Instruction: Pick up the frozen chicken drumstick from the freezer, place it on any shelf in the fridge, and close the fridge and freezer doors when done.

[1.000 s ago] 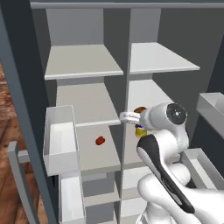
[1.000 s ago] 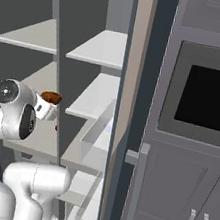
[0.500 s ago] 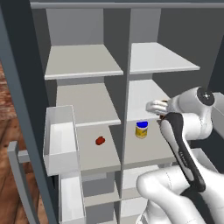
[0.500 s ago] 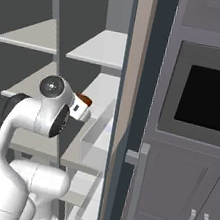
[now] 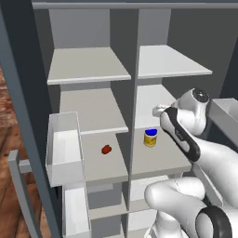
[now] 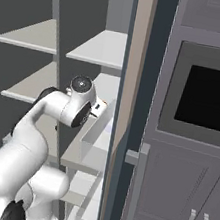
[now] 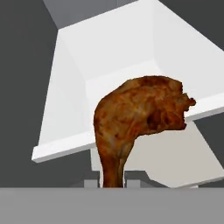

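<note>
Carrying the frozen chicken drumstick (image 7: 139, 117) across to the fridge column is the step in hand, and your pincer (image 7: 113, 183) is clenched on its thin end, with the bulbous end pointing away from the hand toward a white fridge shelf. To do this well, keep the grip firm and aim for the shelf (image 5: 151, 99), second from the top in the right-hand column, which looks bare. Bring the drumstick in above the board and well inside its front edge before you lower it, so the piece rests flat and cannot roll off. Let go only once it touches the board.

Your arm rises from the lower right of the left base view, the forearm sloping up to a wrist bent toward that shelf's front edge. From the right base view the hand sits close beside the door bin, so watch that side as you swing inward. Below your wrist, the yellow jar (image 5: 150, 137) stands on the next shelf down, and a small red lump (image 5: 106, 149) lies in the left column; stay above both. The doors are yet to be closed.
</note>
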